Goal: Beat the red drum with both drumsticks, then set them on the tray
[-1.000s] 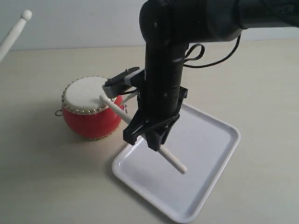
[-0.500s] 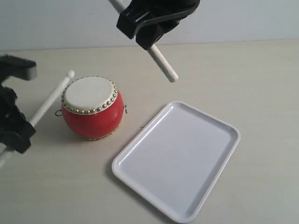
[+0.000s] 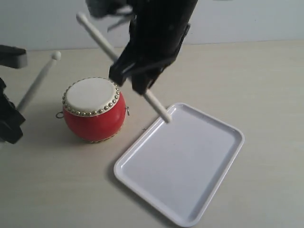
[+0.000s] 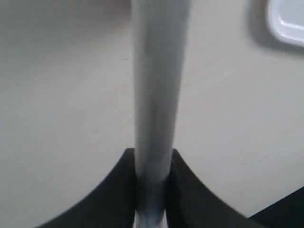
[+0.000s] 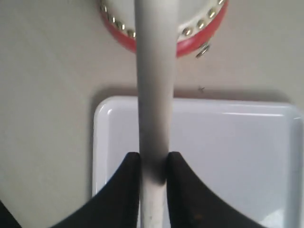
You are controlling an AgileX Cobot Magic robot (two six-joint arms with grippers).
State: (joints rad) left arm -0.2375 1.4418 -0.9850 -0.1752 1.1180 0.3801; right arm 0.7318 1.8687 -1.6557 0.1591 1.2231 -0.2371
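Right gripper [image 3: 129,81]: clamped on right drumstick [image 3: 97,37], dropped from its high point half a second ago. Red drum [image 3: 92,111] lies below the stick's front, tray [image 3: 199,185] under its butt.
Left gripper [image 4: 152,183]: clamped on left drumstick [image 3: 35,85], now raised, drum just ahead.
Beating judged ongoing.

Red drum [image 3: 92,124] with cream top, white tray [image 3: 190,164], pale drumsticks [image 3: 37,81].
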